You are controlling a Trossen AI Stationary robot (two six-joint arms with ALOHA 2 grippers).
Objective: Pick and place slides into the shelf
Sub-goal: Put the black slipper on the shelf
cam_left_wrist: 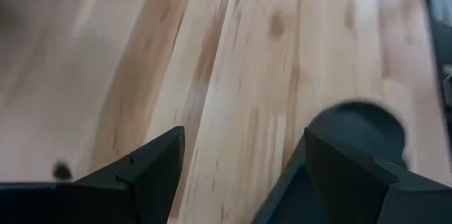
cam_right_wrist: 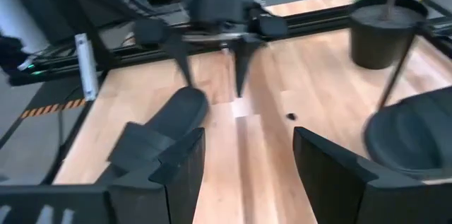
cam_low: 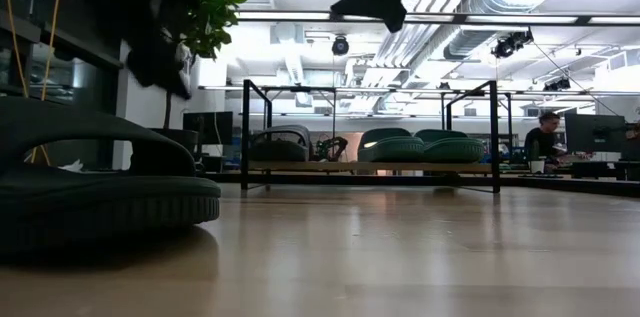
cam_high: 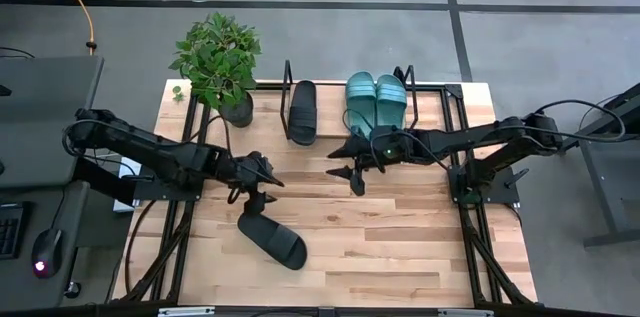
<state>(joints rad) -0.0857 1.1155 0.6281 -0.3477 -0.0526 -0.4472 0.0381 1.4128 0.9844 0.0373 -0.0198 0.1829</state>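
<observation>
Black slide (cam_high: 272, 240) lies below the open, empty left end effector (cam_high: 255, 193).

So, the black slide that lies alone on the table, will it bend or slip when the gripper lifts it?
The black slide looks like thick moulded foam, so probably light and fairly stiff. Its arched strap may flex if pinched. Lying flat on its sole, it should not roll. The left gripper is open above it.

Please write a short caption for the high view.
Left pincer open above the last black slide; three slides already on the shelf.
</observation>
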